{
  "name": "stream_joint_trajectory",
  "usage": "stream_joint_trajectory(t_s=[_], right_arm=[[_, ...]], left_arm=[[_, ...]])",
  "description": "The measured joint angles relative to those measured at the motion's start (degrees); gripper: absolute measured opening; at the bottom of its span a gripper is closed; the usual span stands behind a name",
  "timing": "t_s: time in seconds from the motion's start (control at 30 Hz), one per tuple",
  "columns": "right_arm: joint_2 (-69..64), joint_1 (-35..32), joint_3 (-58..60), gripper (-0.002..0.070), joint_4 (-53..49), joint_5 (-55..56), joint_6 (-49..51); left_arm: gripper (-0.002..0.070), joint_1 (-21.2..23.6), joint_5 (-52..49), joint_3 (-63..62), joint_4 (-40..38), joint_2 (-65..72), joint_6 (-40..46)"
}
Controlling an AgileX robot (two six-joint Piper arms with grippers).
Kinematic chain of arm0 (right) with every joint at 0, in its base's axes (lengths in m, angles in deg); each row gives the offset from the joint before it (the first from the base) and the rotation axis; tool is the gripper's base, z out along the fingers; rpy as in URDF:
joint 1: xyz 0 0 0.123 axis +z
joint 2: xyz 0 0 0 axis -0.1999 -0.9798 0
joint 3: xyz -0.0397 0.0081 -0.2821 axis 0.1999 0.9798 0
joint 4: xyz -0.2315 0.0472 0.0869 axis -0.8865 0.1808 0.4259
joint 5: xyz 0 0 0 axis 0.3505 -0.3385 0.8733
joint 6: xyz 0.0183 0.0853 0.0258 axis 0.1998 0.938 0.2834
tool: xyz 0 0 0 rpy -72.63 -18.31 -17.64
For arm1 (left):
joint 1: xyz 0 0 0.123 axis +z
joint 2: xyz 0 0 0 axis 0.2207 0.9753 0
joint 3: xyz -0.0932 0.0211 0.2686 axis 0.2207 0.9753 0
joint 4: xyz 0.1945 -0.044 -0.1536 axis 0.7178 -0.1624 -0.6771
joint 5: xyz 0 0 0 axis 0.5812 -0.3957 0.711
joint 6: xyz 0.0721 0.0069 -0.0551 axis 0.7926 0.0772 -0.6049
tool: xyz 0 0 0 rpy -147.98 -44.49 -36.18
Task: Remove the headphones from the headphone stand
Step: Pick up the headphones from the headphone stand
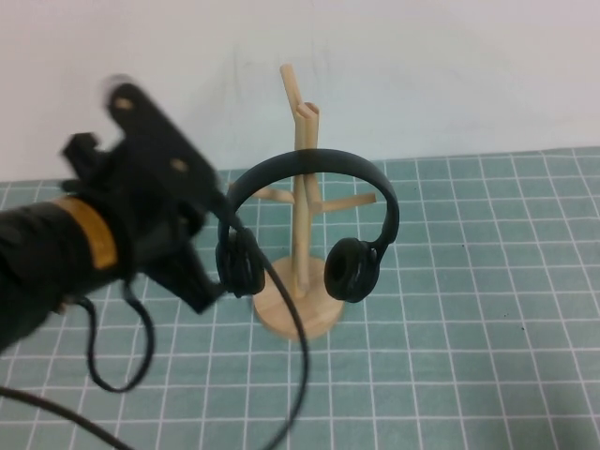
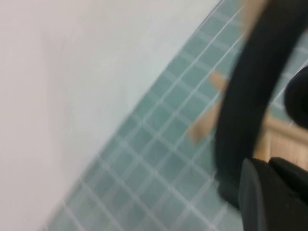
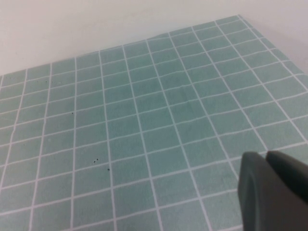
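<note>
The headphones (image 1: 309,225) hang on the headphone stand (image 1: 302,281), headband draped over a side peg so the ear cups flank the post above the disc base. The left gripper (image 1: 202,239) sits just beside the left ear cup; whether it grips cannot be told. The right gripper (image 3: 274,192) hovers over bare gridded mat (image 3: 144,120), fingers together.

Headphone stand (image 1: 300,305) on gridded mat (image 1: 469,328)
</note>
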Motion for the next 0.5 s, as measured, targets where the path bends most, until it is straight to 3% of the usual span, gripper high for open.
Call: stream_joint_trajectory(t_s=[0.17,0.4,0.5], right_arm=[[0.0,0.0,0.0,-0.0008,0.0,0.0,0.0],[0.0,0.0,0.0,-0.0008,0.0,0.1,0.0],[0.0,0.0,0.0,-0.0008,0.0,0.1,0.0]], left_arm=[[0.0053,-4.4,5.6,-0.1,7.3,1.4,-1.8],[0.037,-4.8,9.1,-0.2,11.1,6.1,-3.5],[0.0427,-4.8,10.8,-0.3,15.4,7.9,-3.5]])
